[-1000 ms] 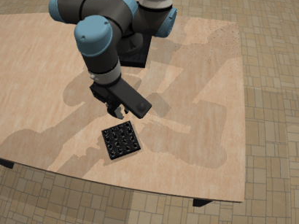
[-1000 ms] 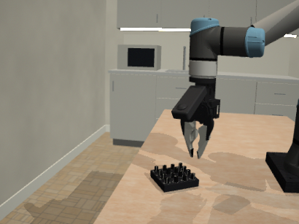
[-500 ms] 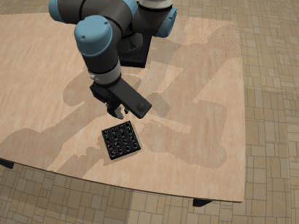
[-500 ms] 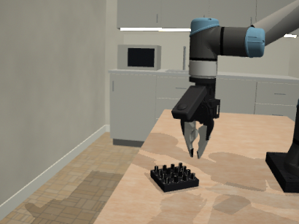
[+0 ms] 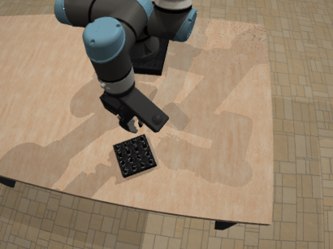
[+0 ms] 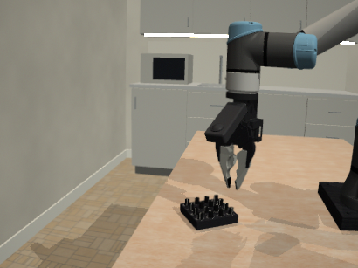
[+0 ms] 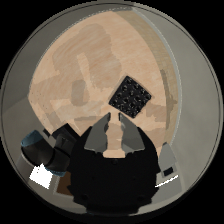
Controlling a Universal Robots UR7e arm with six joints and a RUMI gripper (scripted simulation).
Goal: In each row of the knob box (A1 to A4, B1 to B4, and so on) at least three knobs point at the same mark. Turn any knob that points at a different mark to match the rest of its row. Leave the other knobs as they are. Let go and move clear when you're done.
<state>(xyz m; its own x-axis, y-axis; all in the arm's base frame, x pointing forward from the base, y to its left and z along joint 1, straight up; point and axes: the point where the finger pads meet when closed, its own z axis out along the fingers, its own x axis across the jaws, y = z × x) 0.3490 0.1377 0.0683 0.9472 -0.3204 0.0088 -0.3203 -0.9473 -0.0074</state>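
The knob box (image 5: pixel 134 156) (image 6: pixel 209 219) (image 7: pixel 130 97) lies on the table (image 5: pixel 227 145) (image 6: pixel 301 165) (image 7: pixel 100 55).

We see a tabletop (image 5: pixel 227 145) (image 6: pixel 301 165) (image 7: pixel 95 60) of pale wood, its fine grain running under a smooth, mostly matt finish. The knob box (image 5: pixel 134 156) (image 6: pixel 216 221) (image 7: pixel 130 97) looks like black plastic — its knobs carry small glossy highlights. On the arm we find satin dark grey casings, and smooth blue joint caps (image 5: pixel 104 40) (image 6: pixel 306 51) with a soft plastic-like sheen. The gripper (image 5: pixel 136 128) (image 6: pixel 232 186) (image 7: pixel 114 113) pairs a matt black body with grey fingers, metallic in look. Behind, we make out flat grey cabinet fronts (image 6: pixel 159 126), a microwave (image 6: pixel 145 69) with a dark, smooth door panel, and a floor (image 5: pixel 300 145) (image 6: pixel 87 217) of matt, stone-like tiles.
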